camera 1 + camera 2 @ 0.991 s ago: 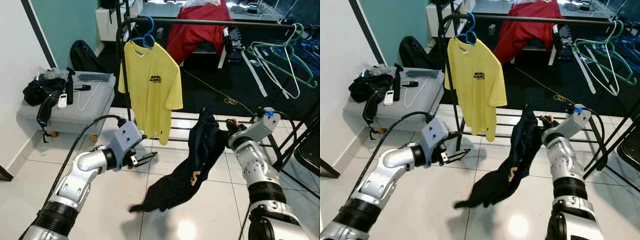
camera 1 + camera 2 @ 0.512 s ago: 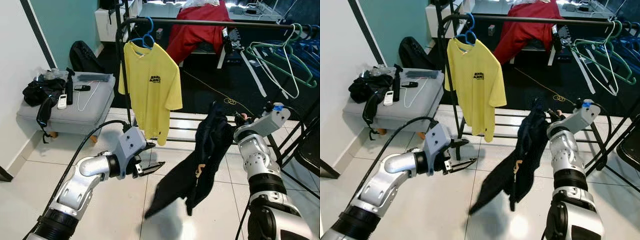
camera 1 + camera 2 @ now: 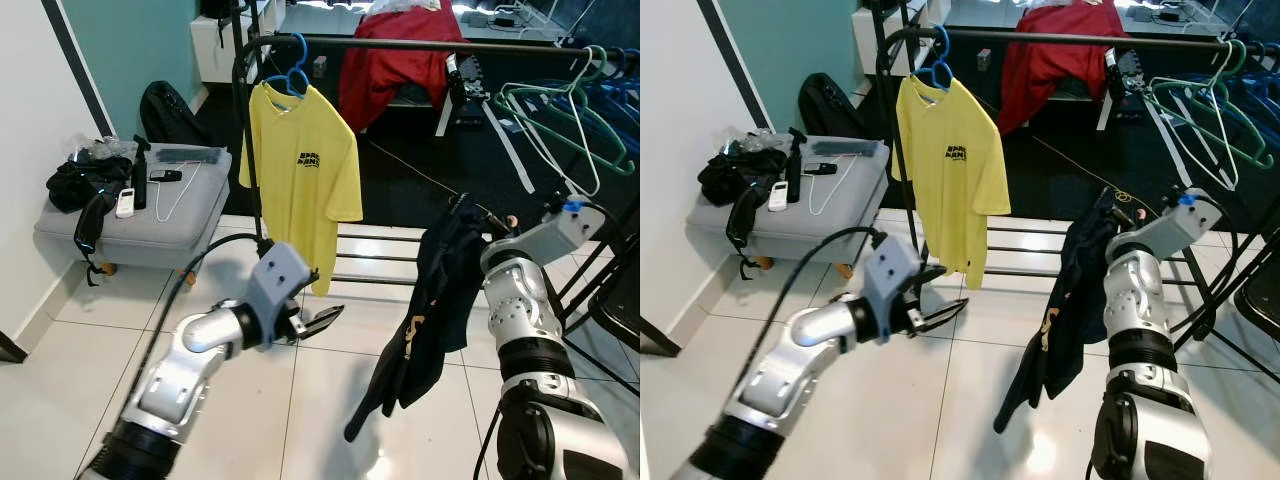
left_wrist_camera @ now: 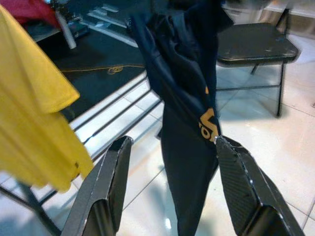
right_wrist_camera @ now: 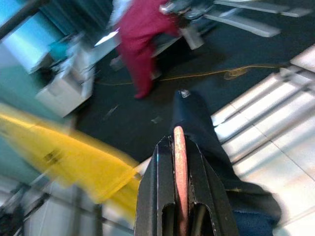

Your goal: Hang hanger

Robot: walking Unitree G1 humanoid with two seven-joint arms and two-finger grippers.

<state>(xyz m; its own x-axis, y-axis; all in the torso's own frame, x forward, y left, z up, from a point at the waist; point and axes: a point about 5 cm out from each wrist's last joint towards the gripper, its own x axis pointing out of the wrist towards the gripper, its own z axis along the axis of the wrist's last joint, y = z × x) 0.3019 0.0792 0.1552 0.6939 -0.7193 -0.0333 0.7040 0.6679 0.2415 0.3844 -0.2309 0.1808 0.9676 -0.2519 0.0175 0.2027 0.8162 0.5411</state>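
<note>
**Dark garment on its hanger, held up short of the rail**

The right gripper (image 3: 1127, 216) has its jaws clamped on the thin reddish hanger (image 5: 179, 162), and the dark garment (image 3: 432, 305) hangs from it in a long fold toward the floor. It sits at about 4 o'clock from the yellow shirt (image 3: 300, 180), well below the black clothes rail (image 3: 440, 45). The left gripper (image 3: 322, 322) hovers near the hem of the yellow shirt with its jaws spread apart, aimed at the dark garment and touching nothing.

The step in hand looks like the lift toward the rail. To do it well, raise the hanger until its hook clears the bar, aim for the bare stretch between the yellow shirt and the green hangers (image 3: 550, 120) at 2 o'clock, then lower until the bar takes the weight before letting go. Where the hook sits cannot be made out here, so its facing should be checked first.
</note>
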